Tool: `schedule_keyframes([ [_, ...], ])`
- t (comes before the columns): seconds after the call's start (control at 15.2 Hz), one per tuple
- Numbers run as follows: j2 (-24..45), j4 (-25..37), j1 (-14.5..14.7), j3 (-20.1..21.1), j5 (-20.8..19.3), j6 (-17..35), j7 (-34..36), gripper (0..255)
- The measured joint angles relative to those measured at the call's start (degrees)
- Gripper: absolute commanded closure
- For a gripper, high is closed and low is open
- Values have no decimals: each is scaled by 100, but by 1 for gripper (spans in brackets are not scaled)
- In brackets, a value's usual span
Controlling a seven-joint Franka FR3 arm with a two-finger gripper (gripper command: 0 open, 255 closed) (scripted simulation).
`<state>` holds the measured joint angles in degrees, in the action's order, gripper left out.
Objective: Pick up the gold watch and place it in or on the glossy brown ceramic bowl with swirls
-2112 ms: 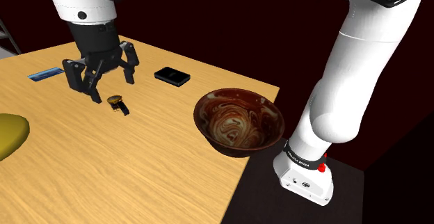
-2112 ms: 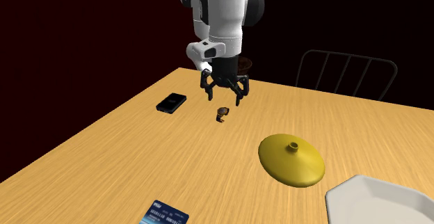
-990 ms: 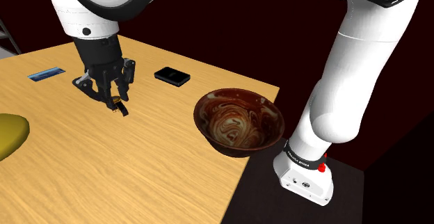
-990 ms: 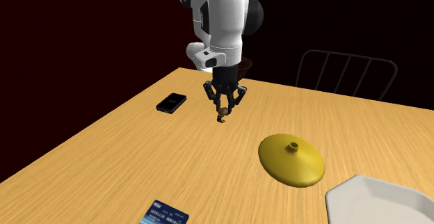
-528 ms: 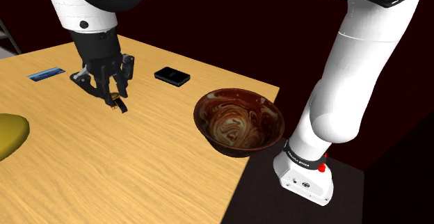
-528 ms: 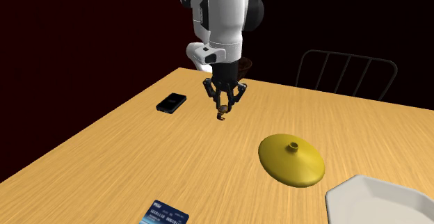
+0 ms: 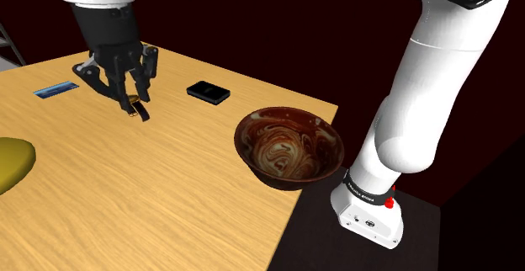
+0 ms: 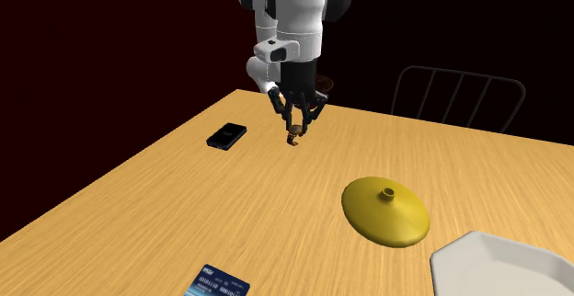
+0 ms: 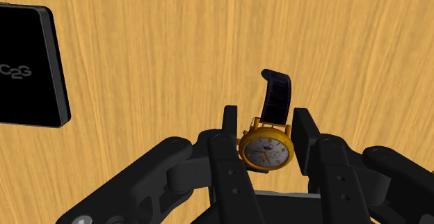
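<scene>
The white arm reaches out from its stand (image 7: 368,215) and bends down over the wooden surface (image 7: 168,202). Its wrist is nearly upright and the gripper (image 7: 130,101) points down at the wood. The black fingers (image 9: 304,129) are drawn in close and clamp the gold watch (image 9: 266,149) by its case, white dial facing the wrist camera. One dark strap end juts past the fingertips. In the shoulder view the watch (image 7: 135,107) hangs at the fingertips and appears to be just clear of the wood; the second exterior view shows the same, with the watch (image 8: 294,138) below the gripper (image 8: 295,129).

The brown swirled bowl (image 7: 289,147) sits well apart from the gripper, toward the stand and close to the surface's edge there. Bare wood lies between the two. A flat black device (image 7: 208,92) lies near the gripper on the far-edge side, off the direct line to the bowl. A blue card (image 7: 56,89) lies on the gripper's other side, away from the bowl. A yellow domed lid (image 8: 386,210) rests further off, with a white tray (image 8: 501,267) beyond it. A dark chair (image 8: 460,96) stands past the surface's edge. Around the gripper itself the wood is open.
</scene>
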<state>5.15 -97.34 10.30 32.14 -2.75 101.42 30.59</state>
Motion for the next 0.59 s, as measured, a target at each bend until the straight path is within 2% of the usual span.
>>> schedule_keyframes([
  [0.59, 88, 792, 49, 28, -44, -717, 43, 255],
])
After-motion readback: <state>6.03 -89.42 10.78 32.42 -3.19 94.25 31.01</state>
